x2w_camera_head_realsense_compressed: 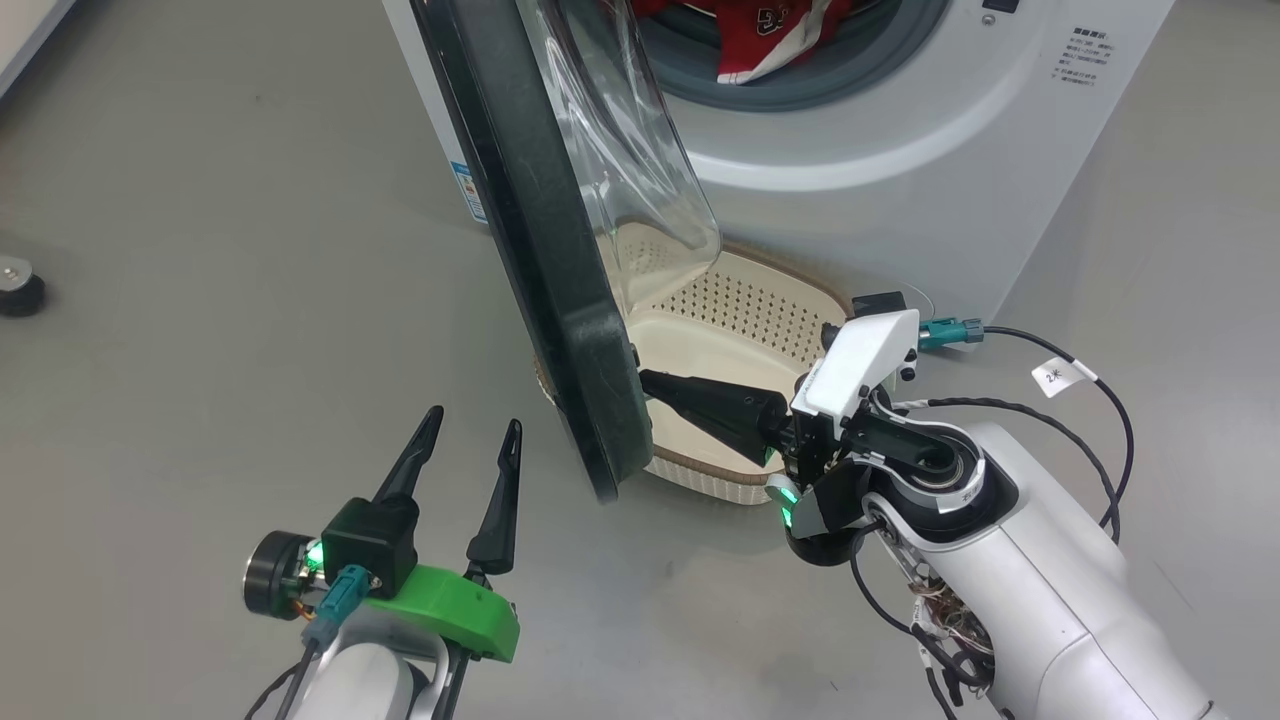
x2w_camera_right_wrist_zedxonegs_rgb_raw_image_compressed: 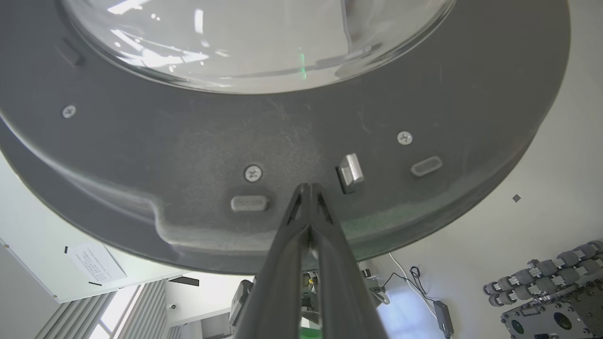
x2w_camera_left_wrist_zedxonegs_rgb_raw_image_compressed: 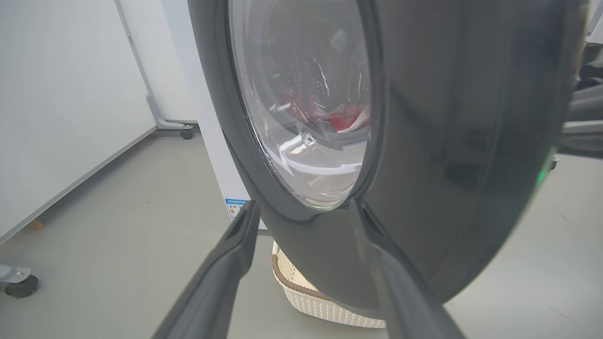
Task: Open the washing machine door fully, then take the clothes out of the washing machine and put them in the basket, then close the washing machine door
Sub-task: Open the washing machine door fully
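While inside the washing machine, the clothes; below, the basket.

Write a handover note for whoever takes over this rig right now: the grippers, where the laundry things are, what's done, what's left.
Left gripper: open, holding nothing, over the floor on the outer side of the washing machine door.
Right gripper: shut, tip against the door's inner face beside the metal latch.
Door: swung out over the basket, apparently not fully open.
Clothes: inside the washing machine.
Basket: on the floor before the machine; the visible part holds nothing.
Done: door partly opened.
Left: finish opening, move clothes to basket, close door.
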Motion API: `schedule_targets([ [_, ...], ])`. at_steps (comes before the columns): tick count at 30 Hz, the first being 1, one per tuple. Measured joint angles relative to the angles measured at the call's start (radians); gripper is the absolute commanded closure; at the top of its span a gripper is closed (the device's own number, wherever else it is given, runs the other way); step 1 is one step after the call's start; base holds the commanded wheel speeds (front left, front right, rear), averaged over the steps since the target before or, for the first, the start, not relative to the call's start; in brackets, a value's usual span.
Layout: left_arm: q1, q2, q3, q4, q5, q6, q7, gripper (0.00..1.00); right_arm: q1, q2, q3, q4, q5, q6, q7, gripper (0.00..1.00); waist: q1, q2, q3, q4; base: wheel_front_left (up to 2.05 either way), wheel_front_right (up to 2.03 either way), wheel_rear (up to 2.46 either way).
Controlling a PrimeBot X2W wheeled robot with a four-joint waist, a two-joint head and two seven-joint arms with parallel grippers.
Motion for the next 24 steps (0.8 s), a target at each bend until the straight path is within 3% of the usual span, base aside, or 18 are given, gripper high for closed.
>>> schedule_targets([
  [6,0.006,0.000,0.020,0.002,0.003,0.008,0.000,0.00,0.012,0.001,-0.002,-0.007,-0.005,0.011,-0.049,1.00,0.0000,0.0000,-0.017,0.000,0.00,0.00,0.00],
  [10,0.023,0.000,0.026,0.011,0.003,0.009,0.000,0.00,0.011,-0.042,0.035,-0.003,-0.188,0.069,-0.108,1.00,0.0000,0.0000,-0.036,-0.009,0.00,0.00,0.00],
  [15,0.037,0.000,0.040,0.016,0.008,0.009,0.000,0.00,0.018,-0.101,0.026,0.002,-0.283,0.127,-0.197,1.00,0.0000,0.0000,-0.067,-0.027,0.00,0.00,0.00],
  [18,0.043,0.001,0.061,0.016,0.014,0.009,0.000,0.00,0.019,-0.150,0.072,-0.003,-0.417,0.163,-0.248,1.00,0.0000,0.0000,-0.085,-0.045,0.00,0.00,0.00],
  [24,0.071,0.006,0.083,0.016,0.019,0.009,0.000,0.00,0.047,-0.218,0.087,-0.019,-0.563,0.186,-0.359,1.00,0.0000,0.0000,-0.118,-0.082,0.00,0.00,0.00],
])
